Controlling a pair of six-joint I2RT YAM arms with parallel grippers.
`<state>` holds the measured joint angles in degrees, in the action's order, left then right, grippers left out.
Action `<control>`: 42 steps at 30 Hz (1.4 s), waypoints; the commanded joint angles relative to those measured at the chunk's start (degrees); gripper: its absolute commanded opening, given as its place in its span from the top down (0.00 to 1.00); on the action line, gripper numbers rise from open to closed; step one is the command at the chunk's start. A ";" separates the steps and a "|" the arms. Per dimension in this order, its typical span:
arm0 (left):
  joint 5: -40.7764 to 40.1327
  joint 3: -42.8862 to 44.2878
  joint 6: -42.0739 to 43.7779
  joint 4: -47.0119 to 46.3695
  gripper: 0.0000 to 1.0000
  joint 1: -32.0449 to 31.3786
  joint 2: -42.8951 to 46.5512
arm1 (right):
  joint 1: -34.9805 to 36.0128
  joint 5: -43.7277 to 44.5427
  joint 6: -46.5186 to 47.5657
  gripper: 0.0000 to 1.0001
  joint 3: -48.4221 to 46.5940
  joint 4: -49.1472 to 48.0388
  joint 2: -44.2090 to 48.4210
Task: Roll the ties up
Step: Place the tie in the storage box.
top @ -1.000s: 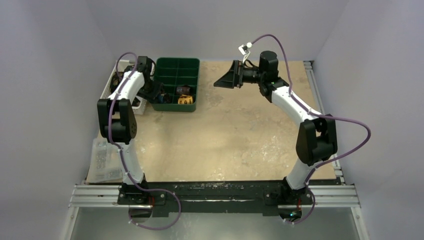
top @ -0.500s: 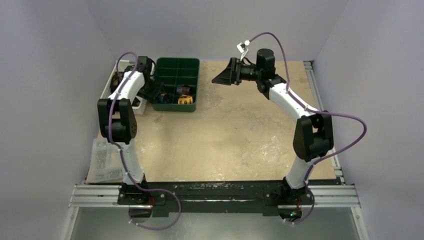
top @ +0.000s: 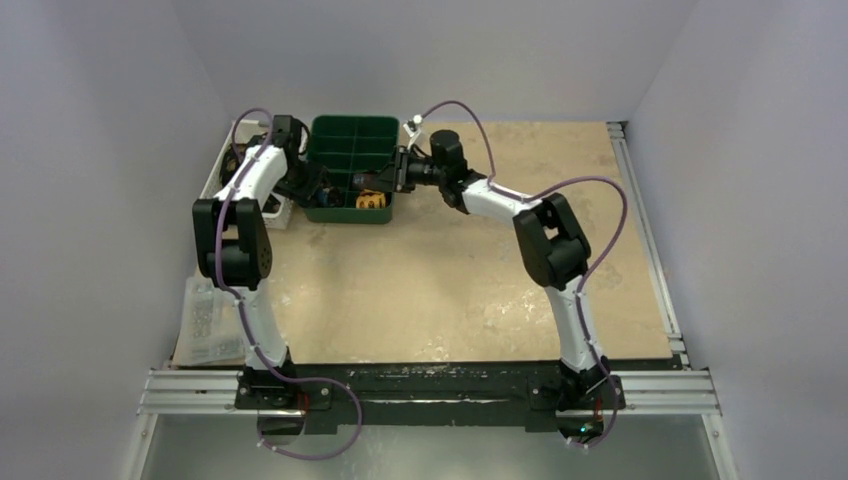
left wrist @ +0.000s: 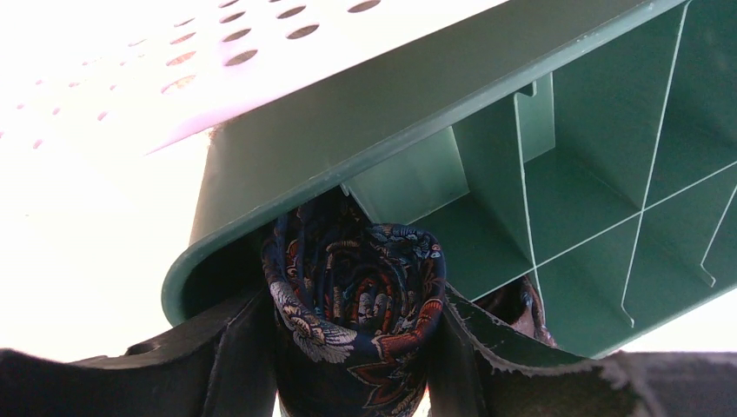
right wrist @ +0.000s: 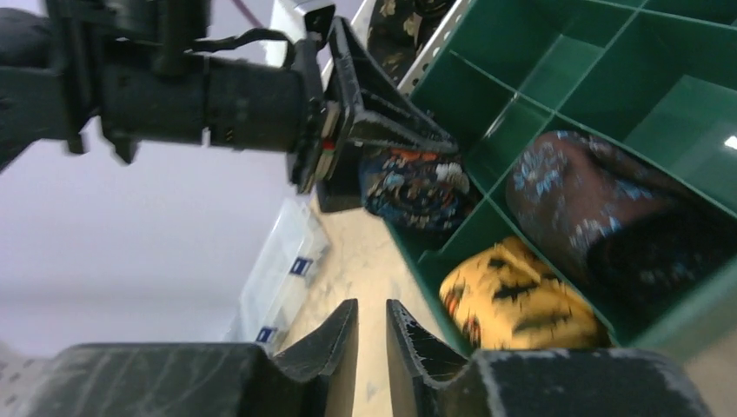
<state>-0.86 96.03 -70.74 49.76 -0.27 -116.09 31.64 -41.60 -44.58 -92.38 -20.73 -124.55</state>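
My left gripper is shut on a rolled navy tie with a multicoloured print, holding it at the near-left corner of the green divided tray. The right wrist view shows that same roll under the left gripper's fingers. A rolled yellow tie and a rolled brown tie lie in the tray's near compartments. My right gripper hovers at the tray's near-right side. Its jaws stand a narrow slit apart with nothing between them.
A white perforated basket stands left of the tray and holds more dark fabric. A clear plastic box lies at the table's left edge. The tray's far compartments show bare green floor.
The right arm has swung left from the back middle of the table to the tray's right side, and its jaws have closed from wide open to a slit. The left arm has stayed still.
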 commanded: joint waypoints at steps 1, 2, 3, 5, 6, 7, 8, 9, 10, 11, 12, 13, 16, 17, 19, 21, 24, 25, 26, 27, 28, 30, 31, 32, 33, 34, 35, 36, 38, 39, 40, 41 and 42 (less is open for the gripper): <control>0.60 -3.05 0.85 3.46 0.49 0.27 0.65 | 4.45 5.01 2.46 0.84 -9.83 -7.35 -5.28; 0.60 -3.28 0.59 3.45 0.49 0.27 0.61 | 5.41 5.70 4.22 0.85 -12.10 -6.87 -6.88; 0.60 -3.44 0.46 3.31 0.49 0.27 0.69 | 6.08 6.44 5.55 0.86 -13.63 -6.81 -8.19; 0.60 -3.69 0.20 3.36 0.49 0.27 0.87 | 7.17 8.02 7.29 0.86 -15.88 -7.44 -10.28; 0.60 -3.85 0.06 3.34 0.49 0.27 0.95 | 7.53 8.70 8.48 0.87 -16.63 -7.44 -11.16; 0.60 -3.91 0.06 3.25 0.49 0.27 1.00 | 8.04 9.67 9.66 0.86 -17.06 -7.53 -11.86; 0.60 -4.10 -0.09 3.31 0.49 0.27 1.00 | 8.35 10.59 10.70 0.86 -17.20 -7.98 -12.41; 0.60 -4.25 -0.25 3.25 0.49 0.27 1.05 | 8.55 11.04 11.50 0.86 -17.15 -8.99 -12.87; 0.60 -4.31 -0.27 3.25 0.49 0.23 1.05 | 8.87 11.82 12.21 0.86 -17.14 -9.64 -13.09; 0.60 -4.41 -0.20 3.42 0.49 0.21 1.04 | 9.05 12.37 12.47 0.86 -17.01 -10.62 -13.32; 0.60 -4.39 -0.25 3.46 0.49 0.24 1.04 | 9.25 12.55 12.54 0.86 -17.06 -11.28 -13.55; 0.60 -4.11 -0.04 3.46 0.49 0.27 0.98 | 9.41 12.73 12.92 0.86 -17.23 -11.37 -13.87; -0.08 -3.36 0.78 3.65 0.49 0.27 0.68 | 9.68 12.57 13.84 0.84 -18.37 -11.31 -14.91; -0.17 -3.09 1.05 3.75 0.50 0.27 0.66 | 9.89 13.38 13.95 0.83 -18.97 -10.55 -15.26; -0.31 -2.93 1.87 3.66 0.50 0.27 0.58 | 10.25 13.96 16.34 0.75 -20.39 -8.73 -15.96; -0.54 -3.04 2.32 3.48 0.49 0.27 0.52 | 10.64 13.32 19.07 0.75 -21.26 -7.57 -16.34; -0.72 -3.06 3.27 3.23 0.50 0.27 0.39 | 11.25 12.43 23.82 0.81 -20.86 -7.00 -15.88; -0.98 -3.11 3.58 3.21 0.50 0.27 0.41 | 11.40 11.27 25.20 0.82 -20.26 -7.96 -15.67; -1.18 -3.14 3.90 3.12 0.49 0.27 0.45 | 11.42 10.74 26.07 0.82 -19.81 -8.95 -15.52; -0.91 -3.21 4.27 3.05 0.49 0.27 0.44 | 11.61 9.90 27.34 0.82 -19.71 -9.21 -15.59; -0.74 -3.36 4.41 2.94 0.49 0.27 0.47 | 11.91 9.62 29.07 0.84 -19.92 -9.00 -15.63; -0.62 -3.94 4.55 2.68 0.49 0.27 0.69 | 12.35 11.88 32.39 0.92 -20.32 -8.37 -15.59; -0.72 -4.21 4.60 2.61 0.49 0.27 0.78 | 12.53 13.11 33.63 0.95 -20.38 -8.30 -15.49; -0.80 -4.39 4.73 2.45 0.49 0.27 0.85 | 12.68 14.10 34.92 0.96 -20.38 -8.63 -15.40; -0.79 -4.52 4.94 2.45 0.49 0.27 0.90 | 12.77 15.03 36.00 0.96 -20.45 -8.94 -15.47; -0.93 -4.60 5.22 2.34 0.48 0.27 0.92 | 12.93 16.54 37.61 0.97 -20.47 -9.35 -15.46; -0.91 -4.69 5.21 2.35 0.48 0.27 1.02 | 13.16 17.74 38.94 0.98 -20.44 -9.81 -15.52; -0.93 -4.85 5.30 2.28 0.48 0.27 1.17 | 13.59 18.74 40.41 0.98 -20.81 -9.75 -15.92; -0.97 -4.99 5.43 2.11 0.48 0.27 1.25 | 14.16 20.36 43.18 0.98 -22.10 -8.90 -16.77; -1.06 -5.15 5.44 2.11 0.48 0.27 1.30 | 14.34 20.57 44.03 0.97 -22.29 -9.02 -17.04; -1.09 -5.22 5.53 2.06 0.48 0.27 1.32 | 14.48 20.64 44.22 0.96 -22.38 -9.10 -17.41; -1.27 -5.23 5.62 2.06 0.48 0.27 1.36 | 14.62 20.98 45.98 0.95 -22.59 -9.05 -17.75; -1.25 -5.24 5.61 2.03 0.47 0.27 1.34 | 14.88 21.17 46.81 0.95 -22.91 -8.92 -18.01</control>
<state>-0.30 93.23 -67.68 46.83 -0.01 -114.61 45.45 -24.14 -4.95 -111.70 -27.31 -141.40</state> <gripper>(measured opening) 0.526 0.043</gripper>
